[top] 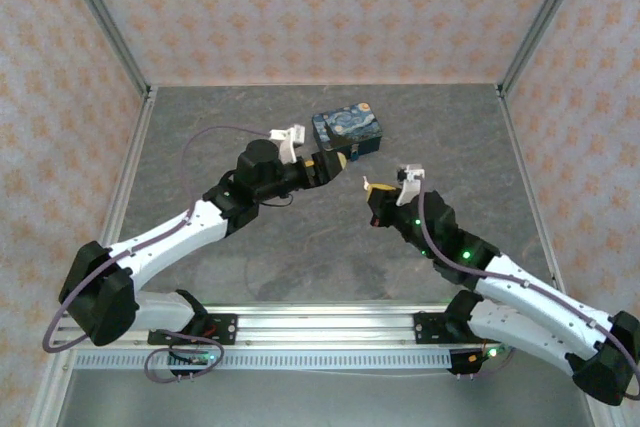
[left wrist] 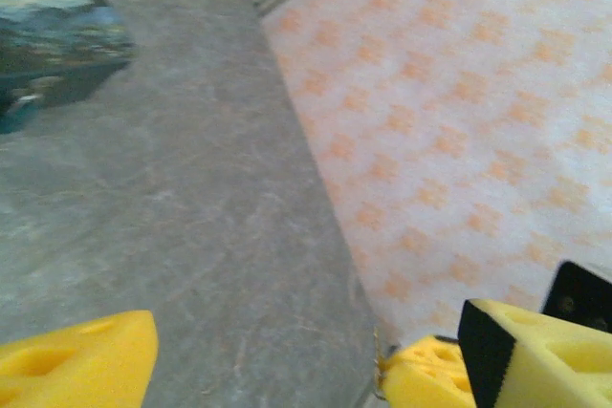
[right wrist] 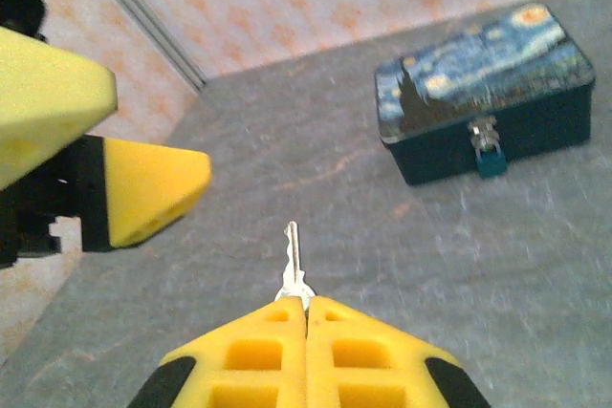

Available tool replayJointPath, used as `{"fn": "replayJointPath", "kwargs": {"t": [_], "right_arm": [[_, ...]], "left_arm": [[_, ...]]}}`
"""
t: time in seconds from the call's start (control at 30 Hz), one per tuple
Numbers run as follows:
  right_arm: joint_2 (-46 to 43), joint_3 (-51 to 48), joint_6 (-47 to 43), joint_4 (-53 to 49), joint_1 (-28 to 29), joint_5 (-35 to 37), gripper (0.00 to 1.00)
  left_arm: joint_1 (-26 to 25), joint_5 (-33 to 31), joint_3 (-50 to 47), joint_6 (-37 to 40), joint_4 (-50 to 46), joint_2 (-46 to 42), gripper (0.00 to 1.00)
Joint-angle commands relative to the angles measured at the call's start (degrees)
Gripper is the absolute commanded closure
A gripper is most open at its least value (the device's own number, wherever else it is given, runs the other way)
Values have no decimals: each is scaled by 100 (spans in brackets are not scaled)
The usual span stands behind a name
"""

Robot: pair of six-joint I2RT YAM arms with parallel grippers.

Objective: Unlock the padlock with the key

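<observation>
Grey table point(right wrist: 316, 169), tin point(right wrist: 478, 64), padlock point(right wrist: 490, 161), key point(right wrist: 293, 260)

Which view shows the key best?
Right wrist: the key juts out clearly from the shut right pincer. From the top it is too small to make out at that pincer; the left wrist mostly shows the table and the wall.

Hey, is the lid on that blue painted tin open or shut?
Shut. The lid lies flat on the tin, and the front clasp is down with the padlock hanging from it.
</observation>
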Motion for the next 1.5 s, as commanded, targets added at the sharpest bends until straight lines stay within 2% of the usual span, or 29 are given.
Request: {"fn": "replayJointPath", "kwargs": {"t": [0.0, 0.2, 0.47, 0.77, 1.03, 1.23, 1.47], "right_arm": [[-127, -124, -432, 538, -16, -139, 100], [-123, -150, -443, 719, -14, -327, 100], [-127, -203, -415, 880, -14, -341, 100], [-126, -202, -414, 891, -14, -290, 100], [-136, -220, -344, 988, -14, -304, 100], [-127, -230, -322, 1001, -14, -318, 100], [-159, -169, -153, 790, -81, -437, 100]], "left_arm": [[-150, 569, 284, 103, 548, 126, 21], [-376, 626, 566, 276, 408, 338, 31], [-475, 587, 611, 241, 396, 527, 41], [-532, 613, 680, 287, 345, 612, 59], [-554, 626, 782, 437, 77, 641, 62], [-572, 618, 791, 437, 95, 661, 70], [-572, 468, 731, 502, 134, 567, 92]]}}
